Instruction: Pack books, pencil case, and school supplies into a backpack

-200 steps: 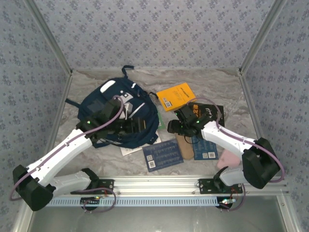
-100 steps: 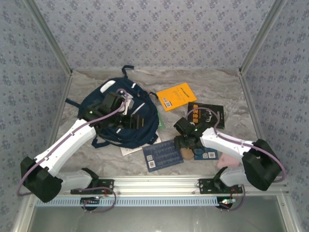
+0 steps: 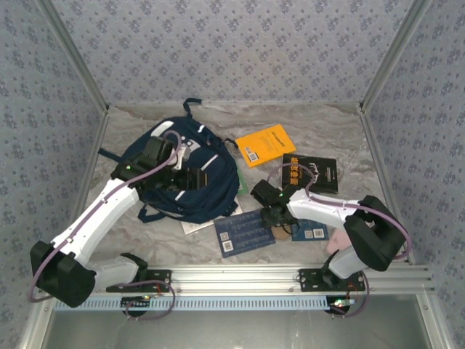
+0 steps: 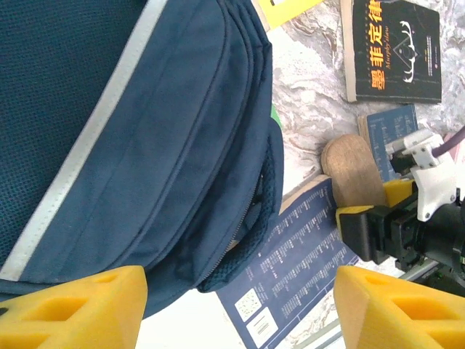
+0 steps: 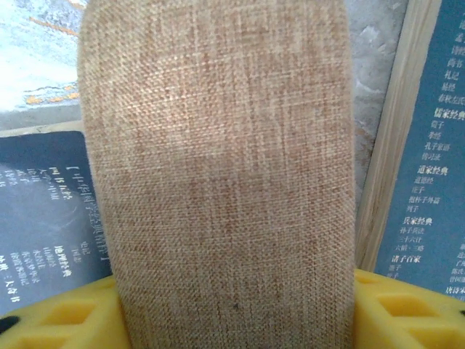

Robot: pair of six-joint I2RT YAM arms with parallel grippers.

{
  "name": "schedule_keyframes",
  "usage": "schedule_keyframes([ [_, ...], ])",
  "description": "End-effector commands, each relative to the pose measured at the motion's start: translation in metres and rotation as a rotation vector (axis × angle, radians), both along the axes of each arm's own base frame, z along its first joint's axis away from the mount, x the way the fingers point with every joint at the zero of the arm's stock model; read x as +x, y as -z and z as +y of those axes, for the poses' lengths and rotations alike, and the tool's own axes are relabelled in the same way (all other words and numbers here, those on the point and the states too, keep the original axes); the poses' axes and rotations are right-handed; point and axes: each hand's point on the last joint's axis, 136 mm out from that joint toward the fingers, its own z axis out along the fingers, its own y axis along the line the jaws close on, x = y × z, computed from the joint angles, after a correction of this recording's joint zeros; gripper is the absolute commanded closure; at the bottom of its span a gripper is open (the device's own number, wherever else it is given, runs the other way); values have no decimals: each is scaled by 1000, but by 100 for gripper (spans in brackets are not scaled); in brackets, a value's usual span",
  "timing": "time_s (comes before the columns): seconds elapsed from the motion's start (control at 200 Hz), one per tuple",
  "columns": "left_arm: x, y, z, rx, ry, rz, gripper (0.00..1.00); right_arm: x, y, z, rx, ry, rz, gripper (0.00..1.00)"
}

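Tan woven-fabric pencil case lies between two dark blue white-printed books, right of the big navy fabric backpack, its sides pinched by the right gripper, while the left gripper hangs spread and empty above the backpack.

A robot test booth: blue-grey floral wall panels above, an aluminium frame rail below, and a marbled tabletop mid-frame.
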Motion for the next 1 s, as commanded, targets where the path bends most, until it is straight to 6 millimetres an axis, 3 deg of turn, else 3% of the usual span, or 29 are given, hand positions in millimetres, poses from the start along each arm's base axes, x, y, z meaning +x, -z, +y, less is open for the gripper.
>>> schedule_keyframes([
  [0.0,11,-6,6,14,-14,-19,31,-7,11,-17,-63,24,13,49],
  [0.18,35,19,17,47,-69,49,26,5,-24,-24,-7,60,-92,56],
  [0.315,56,40,22,69,-84,81,25,11,-51,-16,116,62,-160,57],
  [0.47,81,62,23,33,-60,109,25,12,-69,-6,223,44,-187,57],
  [0.7,99,80,-11,-134,41,168,34,9,-71,5,301,23,-183,57],
  [0.884,90,71,-34,-209,127,162,47,7,-57,5,318,25,-163,59],
  [0.994,81,66,-38,-209,145,147,58,8,-53,4,326,30,-155,60],
])
